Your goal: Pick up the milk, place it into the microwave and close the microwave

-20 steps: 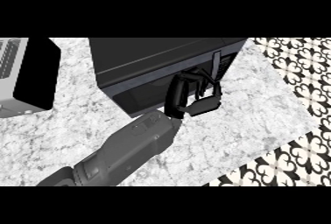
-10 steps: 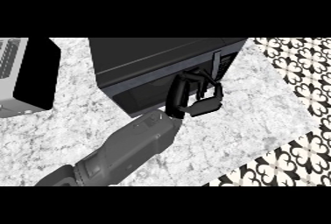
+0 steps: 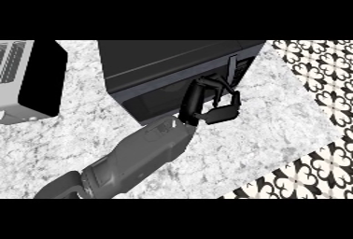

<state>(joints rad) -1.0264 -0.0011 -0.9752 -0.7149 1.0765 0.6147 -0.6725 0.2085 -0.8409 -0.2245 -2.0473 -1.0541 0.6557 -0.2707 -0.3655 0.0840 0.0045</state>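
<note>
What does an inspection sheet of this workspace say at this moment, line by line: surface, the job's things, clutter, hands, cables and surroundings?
Surface: marble counter, white and grey, bare where it shows.
Job's things: black microwave at the back, its door looks closed; milk not seen.
Clutter: a second appliance, grey with a dark face, at the left edge.
Hands: one hand, on a grey forearm rising from the lower left, at the microwave's front right corner beside its handle, fingers curled, nothing seen in it; which hand it is cannot be told. The other is not seen.
Cables: nothing seen.
Surroundings: patterned black-and-white tiles to the right.
</note>
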